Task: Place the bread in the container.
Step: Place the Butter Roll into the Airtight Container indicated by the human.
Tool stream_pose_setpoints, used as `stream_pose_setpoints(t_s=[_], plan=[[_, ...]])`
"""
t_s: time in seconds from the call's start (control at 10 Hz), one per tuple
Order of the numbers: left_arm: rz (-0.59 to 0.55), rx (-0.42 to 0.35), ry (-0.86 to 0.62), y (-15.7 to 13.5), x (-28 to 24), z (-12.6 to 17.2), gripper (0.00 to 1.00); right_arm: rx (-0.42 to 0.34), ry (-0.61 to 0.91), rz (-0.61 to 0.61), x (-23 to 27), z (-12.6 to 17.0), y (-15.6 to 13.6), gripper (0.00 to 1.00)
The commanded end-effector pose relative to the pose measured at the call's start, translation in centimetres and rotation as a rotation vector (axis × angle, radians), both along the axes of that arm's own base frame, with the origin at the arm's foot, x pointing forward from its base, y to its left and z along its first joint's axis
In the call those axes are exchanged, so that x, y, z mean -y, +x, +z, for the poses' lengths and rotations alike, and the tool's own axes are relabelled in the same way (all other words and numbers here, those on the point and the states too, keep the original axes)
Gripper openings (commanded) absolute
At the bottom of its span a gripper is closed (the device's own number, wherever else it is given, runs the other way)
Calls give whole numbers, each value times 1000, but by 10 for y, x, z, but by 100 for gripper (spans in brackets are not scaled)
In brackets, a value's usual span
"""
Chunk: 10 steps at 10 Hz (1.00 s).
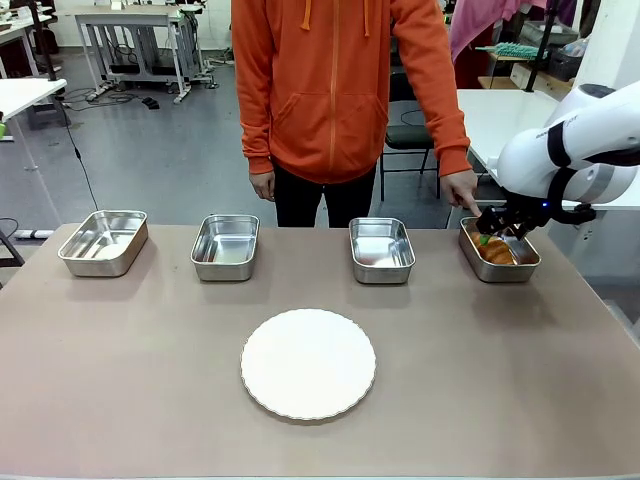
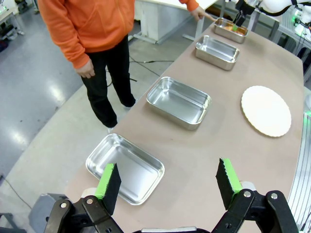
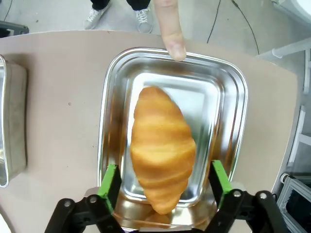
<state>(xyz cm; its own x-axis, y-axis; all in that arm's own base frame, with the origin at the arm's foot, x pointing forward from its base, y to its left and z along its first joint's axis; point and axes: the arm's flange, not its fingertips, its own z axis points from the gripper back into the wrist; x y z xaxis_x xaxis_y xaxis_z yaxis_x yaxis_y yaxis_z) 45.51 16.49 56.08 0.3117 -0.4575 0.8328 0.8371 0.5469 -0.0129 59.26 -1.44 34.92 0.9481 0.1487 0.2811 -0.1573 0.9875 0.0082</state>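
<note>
The bread (image 3: 163,150) is lying lengthwise inside the container (image 3: 232,97), the pan at the robot's far right of the row; the right claw (image 3: 165,182) is hovering over it with its green pads spread wide and apart from the crust, so it is gripping nothing. A person's finger (image 3: 170,29) is resting on the pan's far rim, and that is the main hazard, I judge; a claw rising carelessly could be knocking the rim or brushing the finger; a pad catching the croissant's near tip could be dragging it back out, or tilting the light pan. The left claw (image 2: 167,187) is hanging spread and empty over the tabletop (image 1: 120,380) near the leftmost pan (image 2: 124,167). Counting: one croissant; four steel pans; one white plate (image 1: 308,362); two claws; one person.
</note>
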Motion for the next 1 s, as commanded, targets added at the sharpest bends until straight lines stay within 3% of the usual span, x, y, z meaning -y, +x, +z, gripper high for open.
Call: stream_pose_setpoints(t_s=[0.0,0.1,0.2,0.3,0.9], plan=[[-6,5,2,-1,1,2,100,10,-9,30,6,12,-4,100],[-6,5,2,-1,1,2,100,16,-12,31,5,17,-7,100],[-6,5,2,-1,1,2,100,-119,-32,-58,11,21,1,100],[-6,5,2,-1,1,2,100,11,0,1,0,8,-1,100],[-6,5,2,-1,1,2,100,11,0,1,0,8,-1,100]])
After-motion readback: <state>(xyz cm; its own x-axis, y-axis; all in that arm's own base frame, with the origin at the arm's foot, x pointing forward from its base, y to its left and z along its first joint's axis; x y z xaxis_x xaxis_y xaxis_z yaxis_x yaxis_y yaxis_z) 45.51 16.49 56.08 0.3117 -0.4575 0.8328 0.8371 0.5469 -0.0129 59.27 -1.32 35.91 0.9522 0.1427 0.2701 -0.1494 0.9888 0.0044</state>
